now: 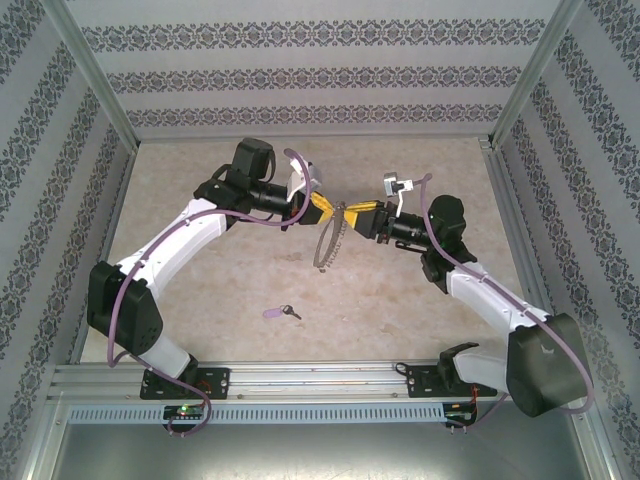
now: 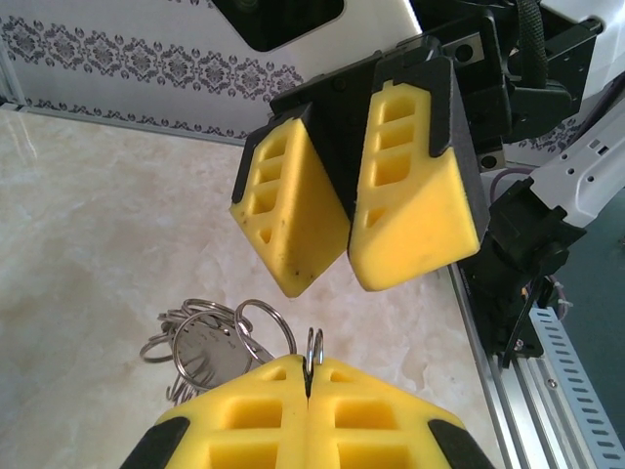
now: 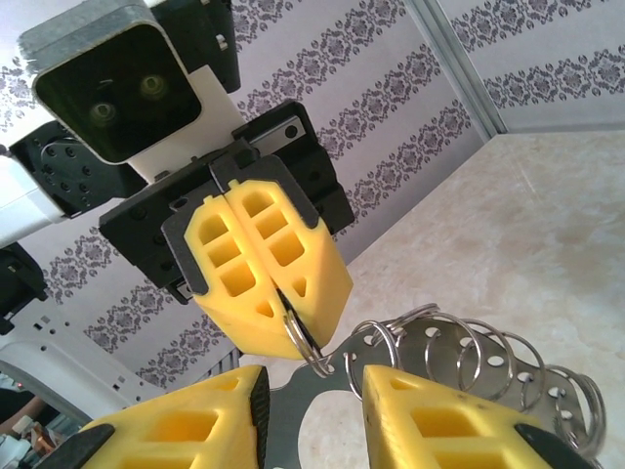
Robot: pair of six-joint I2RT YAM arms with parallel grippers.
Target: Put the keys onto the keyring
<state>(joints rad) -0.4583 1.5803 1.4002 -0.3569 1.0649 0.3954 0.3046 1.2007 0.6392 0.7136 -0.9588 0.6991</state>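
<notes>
**Key** (image 1: 281,313): lilac head, short dark blade. It lies flat and loose on the surface (image 1: 420,320), towards the near edge and left of the middle. It is well apart from both claws and not yet threaded.

**Keyring** (image 1: 329,243): thin silvery hoop carrying a row of small split rings. It hangs in the air over the middle of the surface, beyond the key, with its top between the two claws.

**Left claw** (image 2: 308,371): fingers pressed together on one small split ring (image 2: 313,344) at the hoop's top. This grip probably serves to keep the hoop hanging steady and offer a loop for threading.

**Right claw** (image 3: 312,386): fingers apart, holding nothing, facing the left claw tip to tip. The hoop's band shows in its gap, but whether they touch cannot be told. It seems placed to take hold of the hoop.
</notes>
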